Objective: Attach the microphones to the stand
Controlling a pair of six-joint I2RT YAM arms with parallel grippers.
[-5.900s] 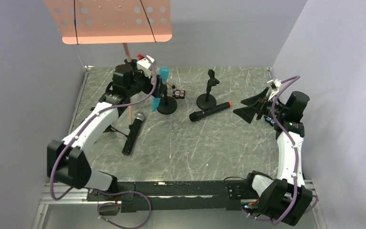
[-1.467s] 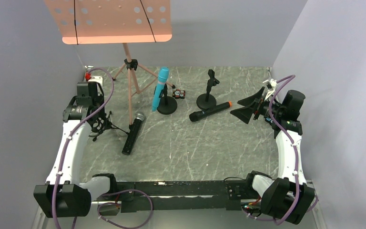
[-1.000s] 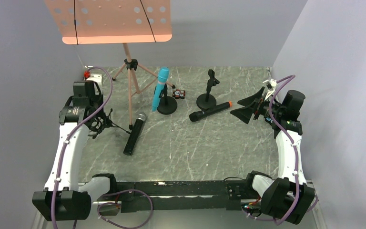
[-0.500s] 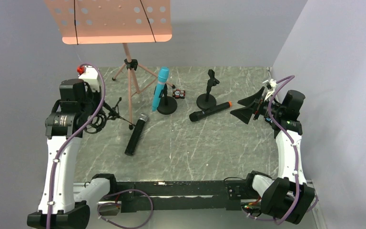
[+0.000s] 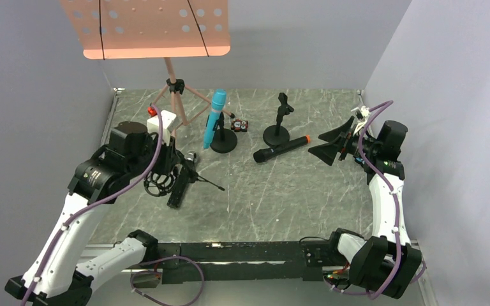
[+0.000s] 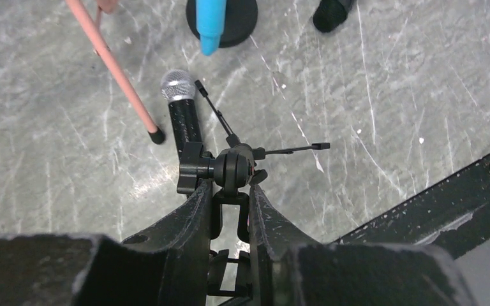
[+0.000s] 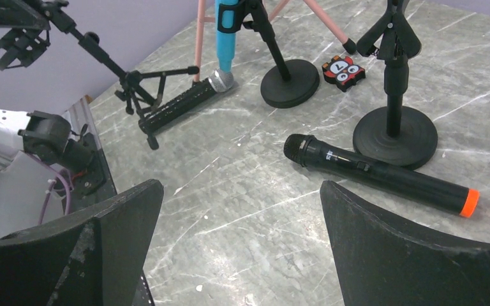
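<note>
Marble tabletop (image 5: 281, 204): left pincer (image 6: 230, 191) clamps tripod stand (image 6: 233, 169); silver-mesh mic (image 6: 184, 115) just beyond; right pincer (image 7: 239, 188) wide.

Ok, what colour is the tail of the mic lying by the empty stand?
Orange, on a black microphone; right wrist view shows it best.

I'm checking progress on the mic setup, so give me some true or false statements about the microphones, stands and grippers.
The blue microphone sits in a round-base stand. True.
The orange-tipped microphone is clipped into a stand. False: it lies on the table beside an empty round-base stand.
The left gripper is shut on a small tripod stand. True.
The right gripper holds a microphone. False: it is open and empty.
The silver-mesh microphone stands upright. False: it lies flat on the table.
</note>
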